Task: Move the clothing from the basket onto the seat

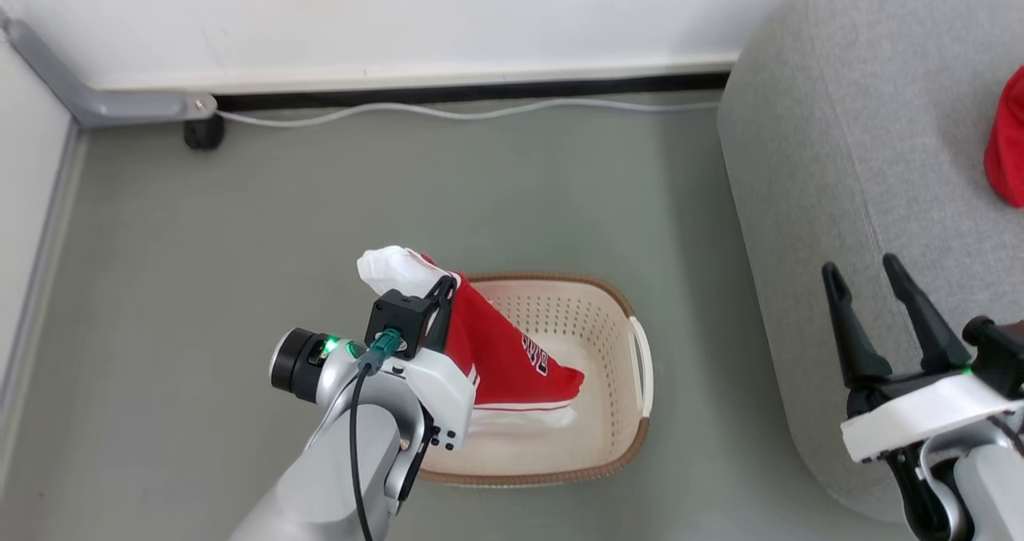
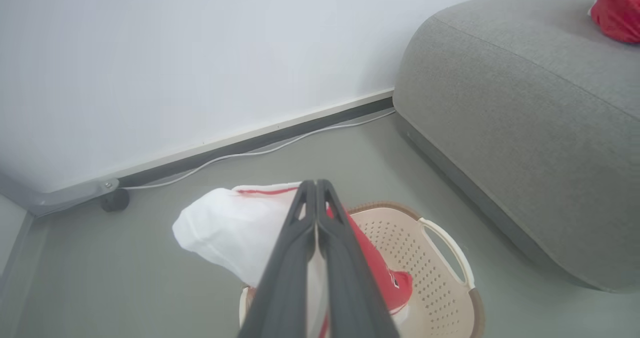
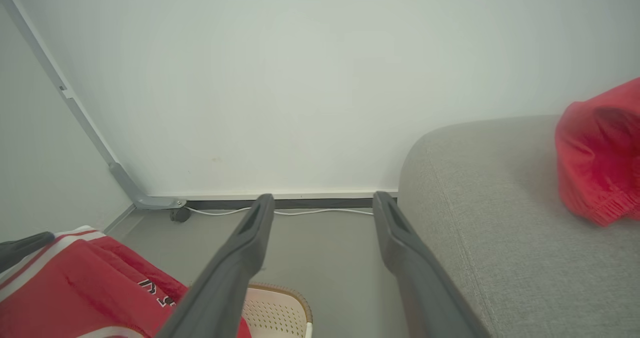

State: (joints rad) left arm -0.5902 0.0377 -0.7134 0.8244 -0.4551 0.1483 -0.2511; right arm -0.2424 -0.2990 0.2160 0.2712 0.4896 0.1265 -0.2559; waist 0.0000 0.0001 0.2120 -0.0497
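grey floor (image 1: 240, 245), white wall (image 1: 400, 13), left gripper (image 2: 316, 187) clamping jersey (image 1: 504, 357) over basket (image 1: 560, 301), right gripper (image 1: 866, 270) spread

**Bare corner of a room: floor, walls, a cable and a caster**

A matt grey-green floor (image 1: 360, 197) meets a plain white wall (image 1: 400, 13), with a pale ledge and a dark skirting strip (image 1: 480, 90) along the foot of the wall. A thin white cable (image 1: 496, 112) lies loosely on the floor just in front of that strip, in shallow waves. At the far left a grey metal rail (image 1: 120, 107) slants down the corner where the two walls join, bends at the floor and lies flat along the foot of the wall. A small black caster (image 1: 202, 133) sits under its end, next to where the cable starts. The pale side wall (image 1: 24, 165) runs down the left edge of the head view.
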